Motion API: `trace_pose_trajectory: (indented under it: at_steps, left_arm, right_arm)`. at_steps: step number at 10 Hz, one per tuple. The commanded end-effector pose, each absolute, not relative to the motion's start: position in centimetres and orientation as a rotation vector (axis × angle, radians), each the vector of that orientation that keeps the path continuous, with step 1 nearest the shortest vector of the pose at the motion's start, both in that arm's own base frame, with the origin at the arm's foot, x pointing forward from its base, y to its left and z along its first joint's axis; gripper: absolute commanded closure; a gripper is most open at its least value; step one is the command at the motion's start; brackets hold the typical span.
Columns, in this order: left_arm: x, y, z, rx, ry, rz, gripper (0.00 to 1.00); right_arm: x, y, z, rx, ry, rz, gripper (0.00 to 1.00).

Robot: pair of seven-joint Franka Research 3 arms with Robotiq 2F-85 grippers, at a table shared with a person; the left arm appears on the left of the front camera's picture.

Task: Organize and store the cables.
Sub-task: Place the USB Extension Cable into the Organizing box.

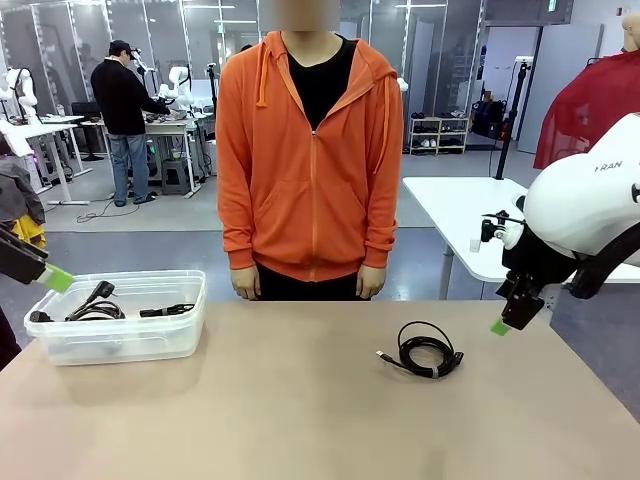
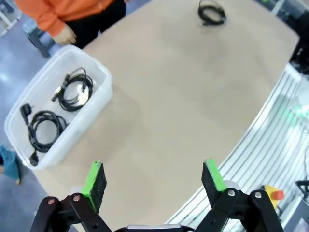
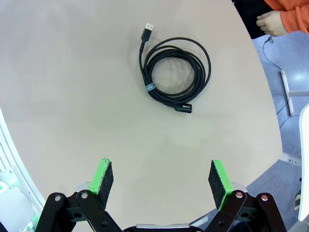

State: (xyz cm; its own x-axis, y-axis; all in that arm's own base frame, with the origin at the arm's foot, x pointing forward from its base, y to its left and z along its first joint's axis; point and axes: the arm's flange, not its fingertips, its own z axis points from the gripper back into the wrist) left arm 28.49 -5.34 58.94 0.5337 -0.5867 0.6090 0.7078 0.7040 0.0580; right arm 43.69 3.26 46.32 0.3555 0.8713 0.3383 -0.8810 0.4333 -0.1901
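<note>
Cables (image 1: 428, 350): two in the bin (image 1: 120, 345), one on the table (image 1: 250, 410).

Matt beige table (image 1: 250, 400), translucent plastic bin (image 1: 125, 340), black rubbery cables (image 1: 428, 350).

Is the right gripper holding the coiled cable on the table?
No, the right gripper is open and the coiled cable lies apart from it on the table.

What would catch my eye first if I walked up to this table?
Probably the person in the bright orange hoodie, standing at the far side of the table. Next, a lone coiled black cable lying right of centre, and a clear plastic bin at the left holding two more coils. The left gripper and right gripper hang open at either side, green pads showing.
</note>
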Motion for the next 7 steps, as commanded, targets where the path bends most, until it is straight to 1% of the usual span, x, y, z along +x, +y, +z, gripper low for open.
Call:
trace_pose_trajectory:
  at_steps: [1, 2, 6, 7]
  left_arm:
    - [29.8, -5.4, 60.5, -0.168, -0.597, -0.825, 0.0]
    - [28.5, -5.3, 58.9, -0.206, -0.644, -0.778, 0.0]
    - [28.5, -5.3, 58.9, -0.206, -0.644, -0.778, 0.0]
    - [28.5, -5.3, 58.9, -0.206, -0.644, -0.778, 0.0]
  right_arm:
    - [43.6, 3.3, 46.2, 0.044, -0.41, 1.086, 0.0]
    - [43.7, 3.3, 46.3, 0.026, -0.42, 1.132, 0.0]
    - [43.7, 3.3, 46.3, 0.03, -0.418, 1.125, 0.0]
    - [44.5, 4.1, 46.7, -0.017, -0.371, 1.108, 0.0]
